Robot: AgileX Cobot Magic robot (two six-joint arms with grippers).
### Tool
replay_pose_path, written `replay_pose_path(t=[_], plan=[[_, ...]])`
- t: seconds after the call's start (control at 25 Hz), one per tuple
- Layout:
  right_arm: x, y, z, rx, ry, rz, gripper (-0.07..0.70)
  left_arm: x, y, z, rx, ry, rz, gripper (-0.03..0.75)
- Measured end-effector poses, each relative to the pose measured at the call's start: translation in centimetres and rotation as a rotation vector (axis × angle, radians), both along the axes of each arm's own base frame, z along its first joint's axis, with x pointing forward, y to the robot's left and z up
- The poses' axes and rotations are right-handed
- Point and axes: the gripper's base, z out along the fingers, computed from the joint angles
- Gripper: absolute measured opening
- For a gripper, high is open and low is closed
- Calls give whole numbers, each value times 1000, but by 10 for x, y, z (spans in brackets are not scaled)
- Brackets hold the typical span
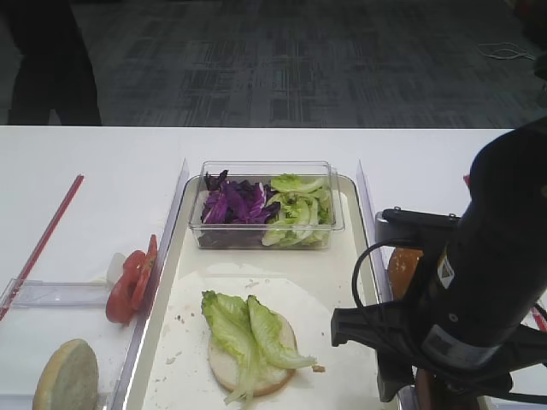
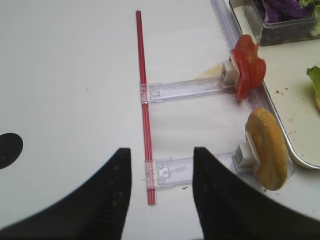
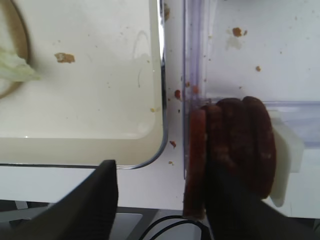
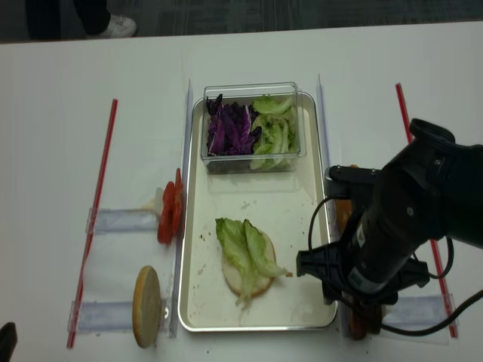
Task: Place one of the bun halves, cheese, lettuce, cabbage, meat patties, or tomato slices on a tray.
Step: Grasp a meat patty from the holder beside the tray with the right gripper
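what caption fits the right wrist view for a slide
Open right fingers straddling upright meat patties beside the tray.

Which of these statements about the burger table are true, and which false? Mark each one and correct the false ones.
1. Lettuce lies on a bun half in the tray. True.
2. The tub holds only cabbage. False: it holds lettuce too.
3. The tomato slices are on the tray. False: they stand outside its left rim.
4. The right claw is open over the patties. True.
5. A second bun half stands left of the tray. True.
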Motion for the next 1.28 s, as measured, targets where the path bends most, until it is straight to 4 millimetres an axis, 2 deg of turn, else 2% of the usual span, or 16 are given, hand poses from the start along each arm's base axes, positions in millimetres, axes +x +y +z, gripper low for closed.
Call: replay_pose_path(t=[0.68, 1.28], plan=[[1, -2, -2, -28, -2, 19, 310, 0, 0, 0, 0, 0, 0, 305], [1, -4, -3, -53, -7, 29, 285, 0, 0, 0, 0, 0, 0, 305]])
